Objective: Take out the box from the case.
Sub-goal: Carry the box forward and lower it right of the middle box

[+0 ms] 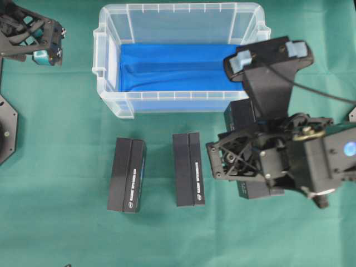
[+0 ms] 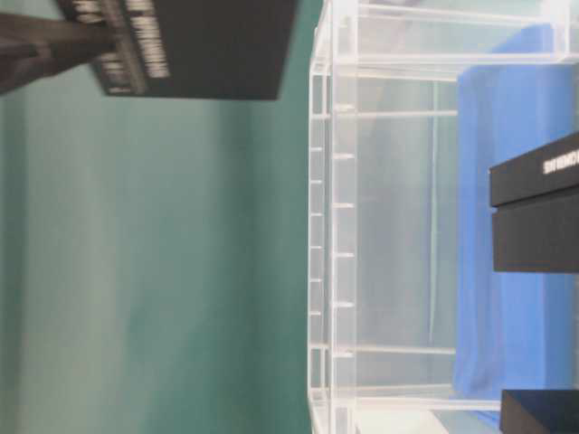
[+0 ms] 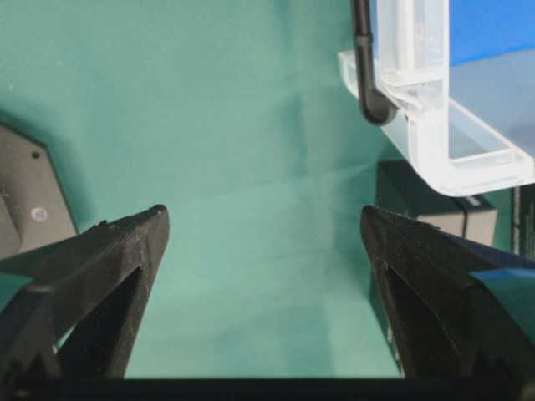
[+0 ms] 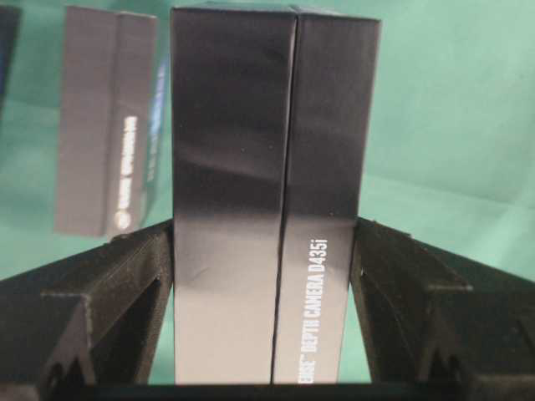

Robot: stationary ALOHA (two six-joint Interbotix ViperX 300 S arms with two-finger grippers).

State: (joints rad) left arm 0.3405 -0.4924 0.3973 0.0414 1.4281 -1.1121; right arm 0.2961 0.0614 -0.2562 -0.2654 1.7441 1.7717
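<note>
Case [image 1: 111,105] clear, blue lining [image 1: 178,67]; 3 boxes black (white lettering) [image 1: 127,176]; table cloth green [image 1: 55,222].

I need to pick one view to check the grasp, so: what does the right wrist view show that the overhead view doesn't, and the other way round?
Only the right wrist view shows the right gripper with both fingers against the sides of a black box labelled as a depth camera.

Only the overhead view shows the case with its blue lining, no box inside, and the left gripper off to the side.

Both show other black boxes lying on the green table.
</note>
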